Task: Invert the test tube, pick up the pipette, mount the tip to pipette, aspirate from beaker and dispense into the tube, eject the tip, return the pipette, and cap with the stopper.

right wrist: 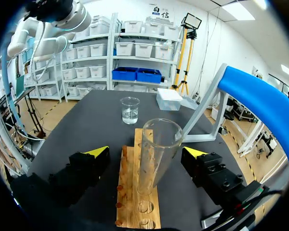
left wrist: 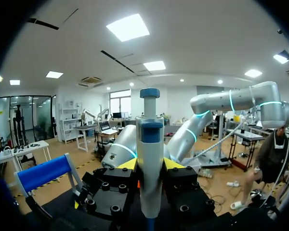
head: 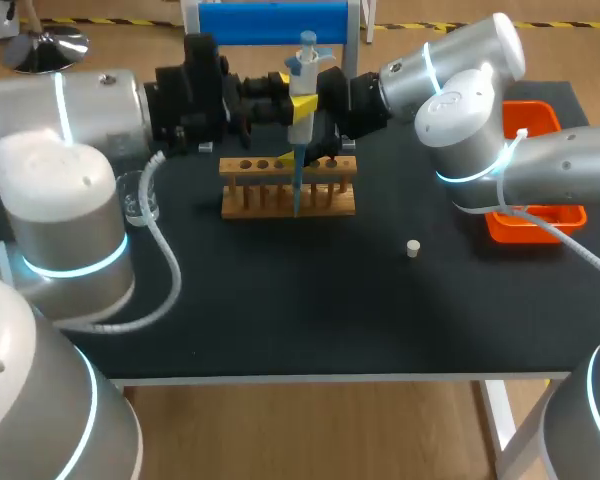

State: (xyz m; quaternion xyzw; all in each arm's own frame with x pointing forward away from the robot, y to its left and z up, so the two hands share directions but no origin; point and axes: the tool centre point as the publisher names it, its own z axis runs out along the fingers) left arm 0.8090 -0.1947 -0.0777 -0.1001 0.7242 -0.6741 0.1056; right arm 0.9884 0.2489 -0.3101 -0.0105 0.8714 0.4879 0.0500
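The pipette (head: 302, 95) stands upright, clamped from both sides by the yellow tips of the left gripper (left wrist: 150, 164). Its tip (head: 297, 185) points down over the rack (head: 245, 205). In the right wrist view the tube (right wrist: 156, 154) stands in the rack between the wide-apart fingers of the right gripper (right wrist: 145, 152), which holds nothing. The beaker (right wrist: 130, 109) is ahead of it. The stopper (head: 413, 248) lies apart on the table (head: 280, 300).

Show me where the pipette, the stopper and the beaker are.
pipette (left wrist: 150, 173), left wrist view, on its pale barrel below the blue collar.
stopper (head: 413, 248), head view, on the small pale plug's top.
beaker (right wrist: 130, 109), right wrist view, on its glass wall.
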